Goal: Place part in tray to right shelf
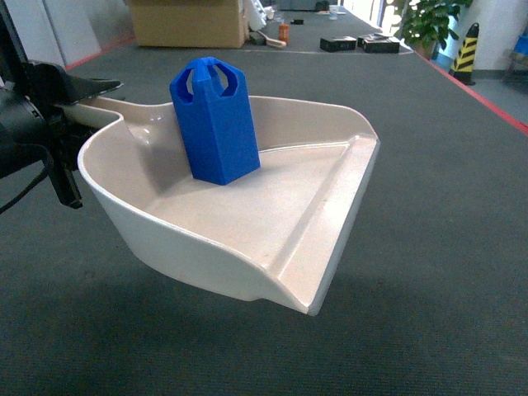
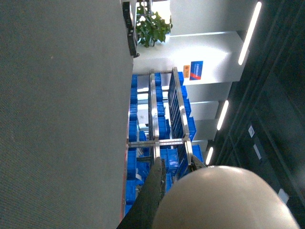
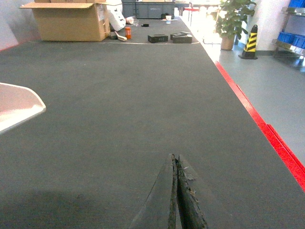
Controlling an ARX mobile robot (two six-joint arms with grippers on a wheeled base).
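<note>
Grey carpet [image 1: 429,206] fills the open hall, with a cardboard box [image 1: 188,22] at about eleven o'clock in the head view and a potted plant [image 1: 425,21] beside a striped bollard [image 1: 466,54] at about one o'clock. Held above that carpet is the tray [image 1: 280,239], its flat lip pointing toward five o'clock and its handle running off to ten o'clock, where the left tool [image 1: 78,103] is clamped around it. The part [image 1: 214,120] stands upright inside the tray, against the back wall near the handle end. I judge this to be the carrying step: the part is loaded and the tray must now go to the shelf [image 2: 164,124], which shows in both wrist views, stacked with blue crates [image 2: 136,129] and well away. The next move seems to call for keeping the tray level so the tall part does not topple, while turning toward the rack. The left arm reaches in from nine o'clock, forearm roughly level. The right tool [image 3: 175,200] points forward over bare carpet, its fingers pressed together on nothing, with the tray's corner well off at nine o'clock of its view.
</note>
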